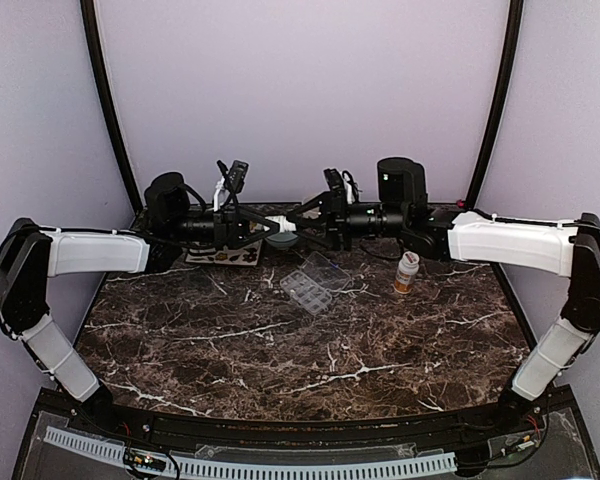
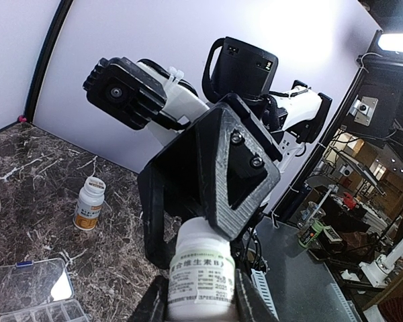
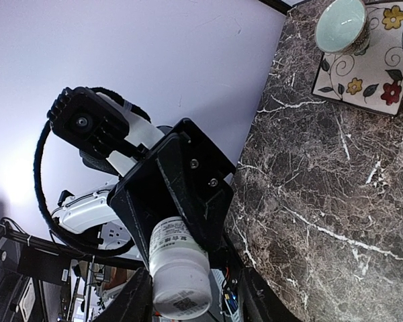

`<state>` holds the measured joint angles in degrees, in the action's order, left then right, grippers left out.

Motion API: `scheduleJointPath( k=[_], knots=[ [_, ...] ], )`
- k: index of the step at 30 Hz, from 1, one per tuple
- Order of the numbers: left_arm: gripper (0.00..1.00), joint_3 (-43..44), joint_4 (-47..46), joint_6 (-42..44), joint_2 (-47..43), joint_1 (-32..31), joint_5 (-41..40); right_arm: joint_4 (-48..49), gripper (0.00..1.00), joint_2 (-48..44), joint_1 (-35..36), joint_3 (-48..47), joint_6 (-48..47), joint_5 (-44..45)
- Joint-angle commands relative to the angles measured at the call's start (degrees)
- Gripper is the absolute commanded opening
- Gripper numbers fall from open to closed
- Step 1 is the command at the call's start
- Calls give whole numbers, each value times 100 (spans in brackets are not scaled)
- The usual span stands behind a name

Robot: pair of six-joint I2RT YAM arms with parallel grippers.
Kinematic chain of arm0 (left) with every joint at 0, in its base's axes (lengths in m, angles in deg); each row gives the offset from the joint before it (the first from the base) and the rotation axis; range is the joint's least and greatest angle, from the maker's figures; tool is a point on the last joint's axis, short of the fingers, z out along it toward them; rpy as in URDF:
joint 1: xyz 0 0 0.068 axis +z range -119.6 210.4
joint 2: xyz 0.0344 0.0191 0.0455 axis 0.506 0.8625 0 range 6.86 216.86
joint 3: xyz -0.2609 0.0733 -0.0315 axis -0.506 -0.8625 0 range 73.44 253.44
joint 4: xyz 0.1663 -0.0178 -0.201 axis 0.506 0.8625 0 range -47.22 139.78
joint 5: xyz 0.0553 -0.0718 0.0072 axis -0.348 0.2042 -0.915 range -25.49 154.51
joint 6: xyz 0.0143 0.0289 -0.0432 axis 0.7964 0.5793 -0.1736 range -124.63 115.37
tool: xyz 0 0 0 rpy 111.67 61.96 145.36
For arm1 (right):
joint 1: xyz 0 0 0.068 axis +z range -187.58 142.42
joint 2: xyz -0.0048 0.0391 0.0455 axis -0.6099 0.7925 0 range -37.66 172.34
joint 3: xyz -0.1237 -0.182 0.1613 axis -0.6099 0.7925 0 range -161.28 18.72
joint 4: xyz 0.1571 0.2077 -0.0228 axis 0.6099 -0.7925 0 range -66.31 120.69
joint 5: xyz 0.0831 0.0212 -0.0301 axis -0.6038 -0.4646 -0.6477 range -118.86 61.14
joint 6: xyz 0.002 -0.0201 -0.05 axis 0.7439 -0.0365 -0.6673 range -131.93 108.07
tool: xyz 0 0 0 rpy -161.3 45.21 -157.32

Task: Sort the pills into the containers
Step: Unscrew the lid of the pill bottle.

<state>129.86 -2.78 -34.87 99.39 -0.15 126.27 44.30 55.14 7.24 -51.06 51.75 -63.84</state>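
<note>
Closest to the lens is a white bottle (image 2: 200,275), held up in the air behind the box (image 1: 315,283) and a little to its left. On this bottle the left claw (image 2: 200,310) is narrow and clamps the labelled body. Facing it from the opposite side is the right claw (image 3: 188,303). Its fingers stand on both sides of the other end of the bottle, but I cannot tell if they press it or not. The box lies on the dark marble tabletop (image 1: 280,360), with its clear lid folded open. An amber bottle (image 1: 407,272) stands upright near the box, on its right. Behind the box to the left is a flowered mat (image 1: 225,257) with a pale green bowl (image 3: 340,25) on it.
</note>
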Motion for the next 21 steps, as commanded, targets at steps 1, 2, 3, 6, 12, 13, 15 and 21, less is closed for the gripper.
scheduleJointPath(
  k=[1, 2, 3, 6, 12, 13, 15, 21],
  knots=[
    [0, 77, -208, -8, -73, -36, 11, 106, 44, 31, 15, -228, -49, -83],
    [0, 81, -205, -8, -77, -38, 0, 100, 44, 23, 16, -236, -49, -83],
    [0, 84, -196, -1, -66, -38, -2, 87, 44, 32, 17, -252, -49, -83],
    [0, 107, -182, 0, -46, -47, -2, 2, 34, 41, 39, -317, -133, -95],
    [0, 145, -206, -18, 7, -57, -21, -134, 27, 77, 78, -402, -215, -109],
    [0, 149, -207, -18, 12, -65, -21, -144, 26, 79, 80, -405, -216, -115],
    [0, 160, -206, -22, 22, -66, -23, -158, 26, 85, 92, -420, -230, -114],
    [0, 184, -194, -4, 36, -63, -41, -275, 32, 107, 135, -505, -315, -123]
  ],
)
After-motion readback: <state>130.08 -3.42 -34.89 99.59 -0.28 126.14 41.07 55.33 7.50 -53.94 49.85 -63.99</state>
